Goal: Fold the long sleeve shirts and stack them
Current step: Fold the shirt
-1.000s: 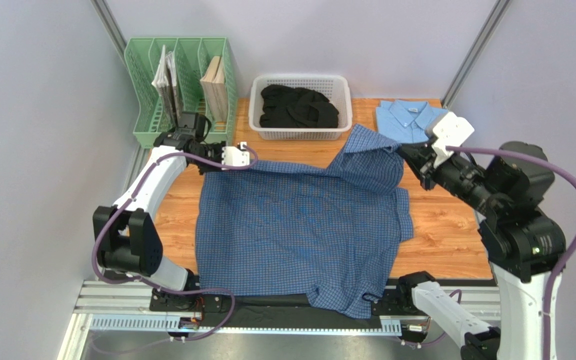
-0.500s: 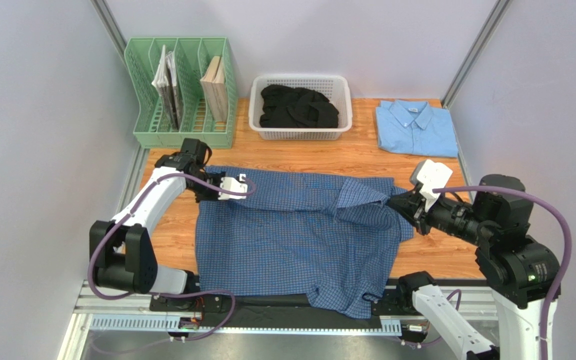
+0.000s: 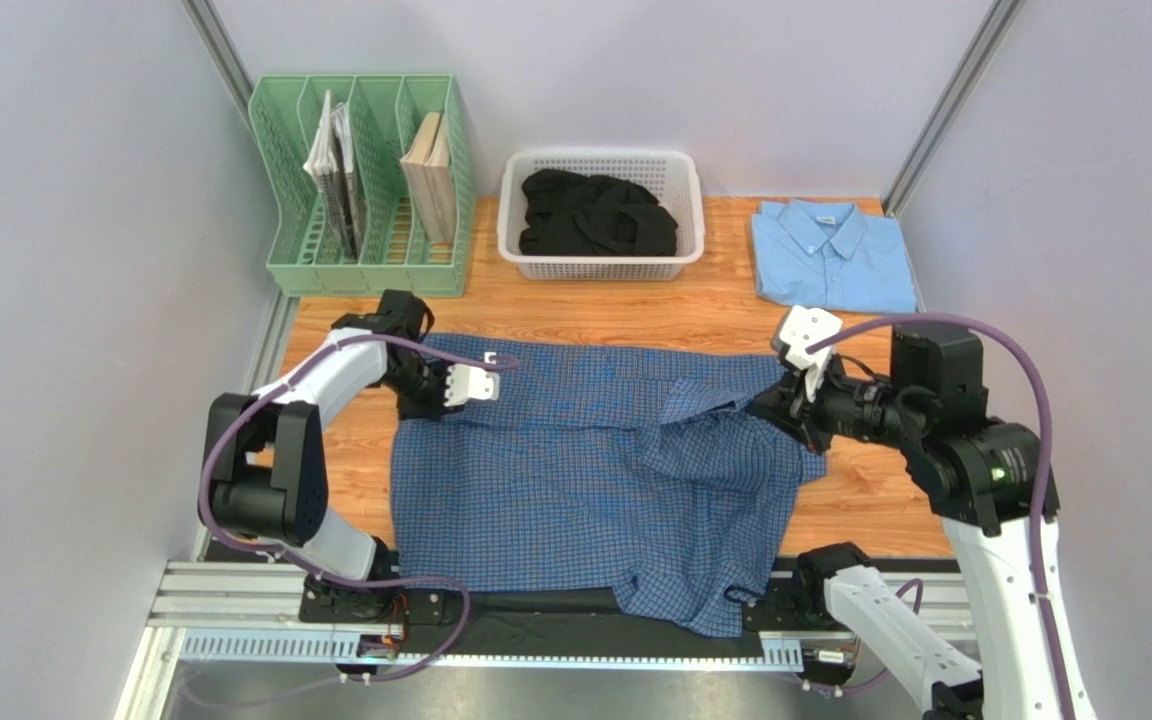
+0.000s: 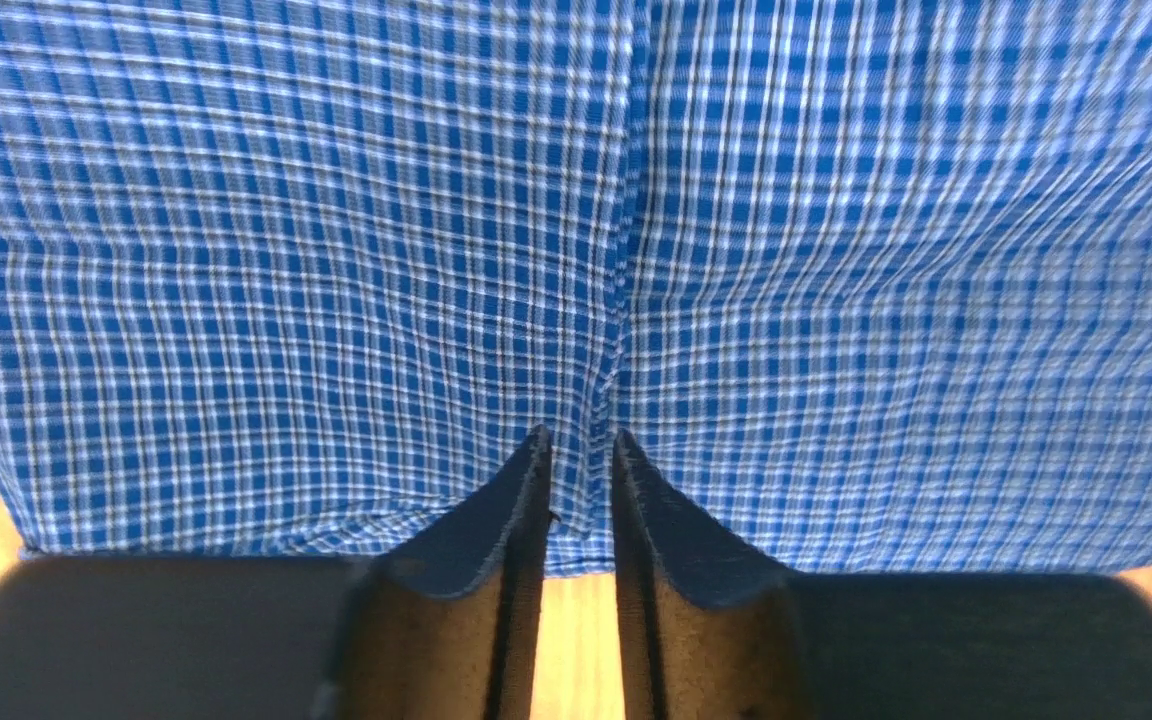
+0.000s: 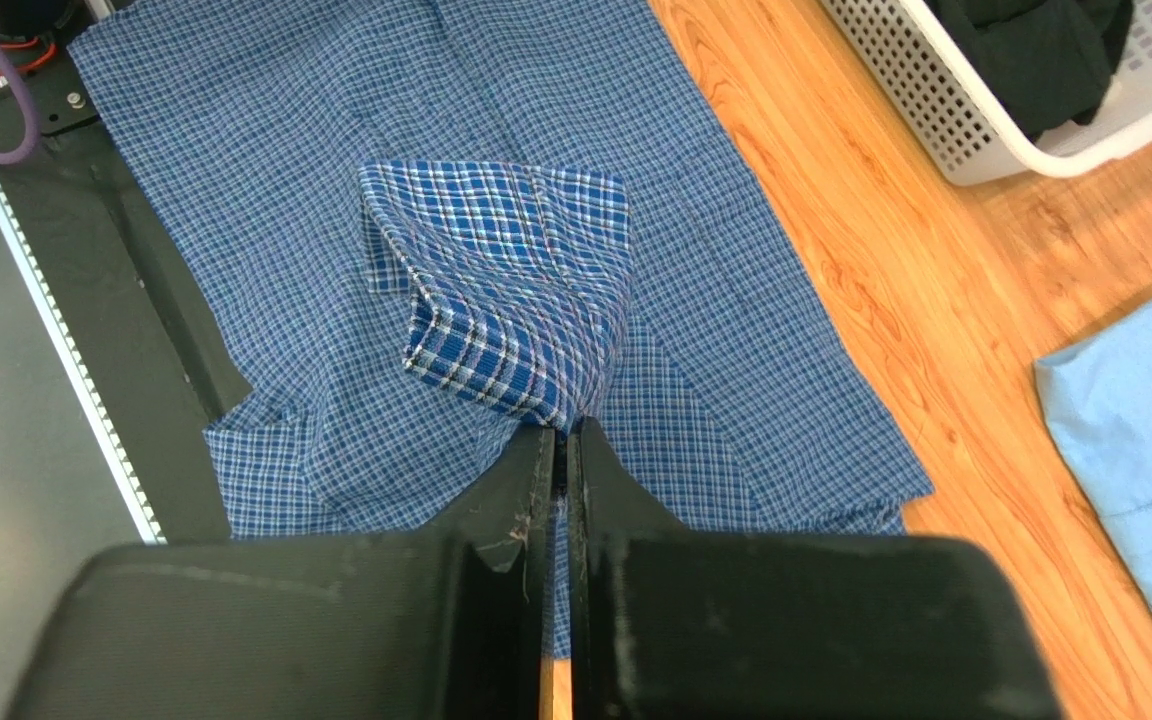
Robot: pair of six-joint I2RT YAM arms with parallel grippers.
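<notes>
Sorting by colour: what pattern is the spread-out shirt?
The shirt is dark blue with a fine white check, clearest in the left wrist view.

Blue-check shirt (image 3: 597, 465); light-blue shirt (image 3: 833, 255)

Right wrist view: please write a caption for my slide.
Right tool pinches a folded flap of the dark checked shirt.

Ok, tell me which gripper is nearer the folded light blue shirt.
Right. The right gripper sits just on the near side of the light blue shirt, pinching the checked shirt; the left gripper is at that checked shirt's far left edge.
</notes>
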